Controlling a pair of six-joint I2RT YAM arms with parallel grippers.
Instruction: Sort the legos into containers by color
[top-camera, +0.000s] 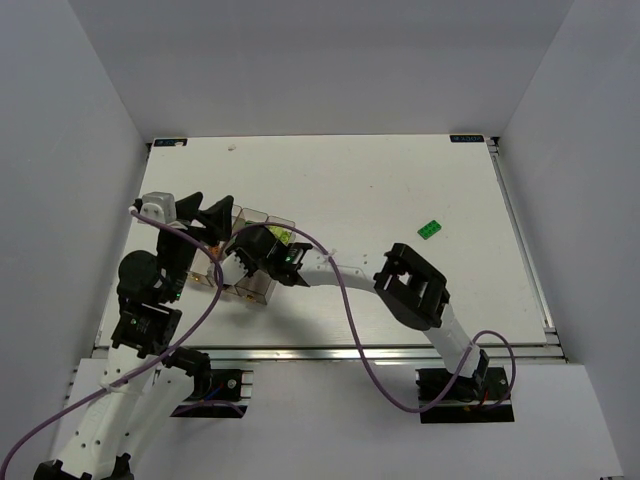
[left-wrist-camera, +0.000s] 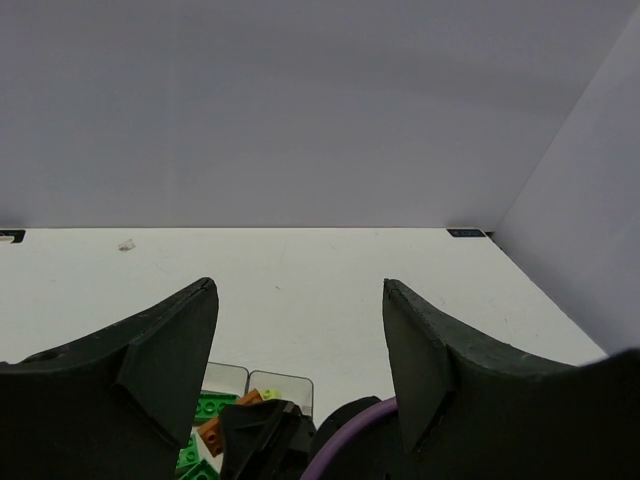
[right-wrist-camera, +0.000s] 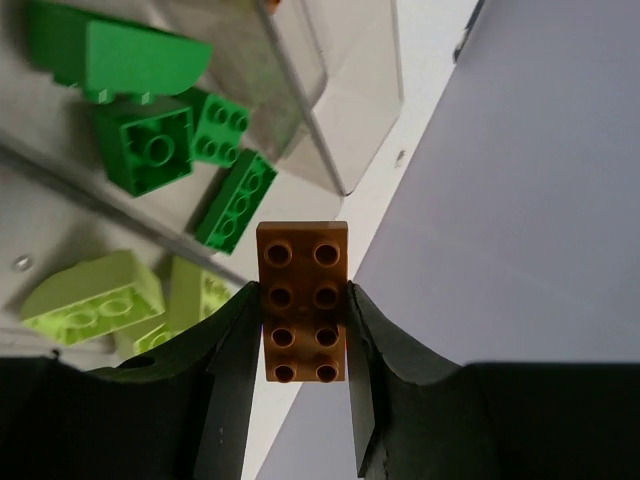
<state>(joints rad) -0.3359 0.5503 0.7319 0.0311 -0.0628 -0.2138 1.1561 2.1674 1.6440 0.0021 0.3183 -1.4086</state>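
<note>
Containers (right-wrist-camera: 345, 110) crowd right end effector (right-wrist-camera: 300, 292) clamping brown lego (right-wrist-camera: 302, 305) — left end effector (left-wrist-camera: 298, 287) gapes.

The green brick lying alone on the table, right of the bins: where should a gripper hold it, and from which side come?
Probably from straight above, closing on the two long sides of the green brick. It lies flat and alone on the table, slightly askew; a small wrist turn lines the jaws up.

Lego bricks and clear bins, partly sorted.
Orange-brown two-by-four brick (right-wrist-camera: 303, 310), studs showing, pinched in the right gripper (right-wrist-camera: 300, 290) over the clear bins (right-wrist-camera: 335, 100). Green bricks (right-wrist-camera: 150, 140) fill one compartment and lime bricks (right-wrist-camera: 92, 298) the next. One loose green brick (top-camera: 431, 229) lies well apart.
</note>
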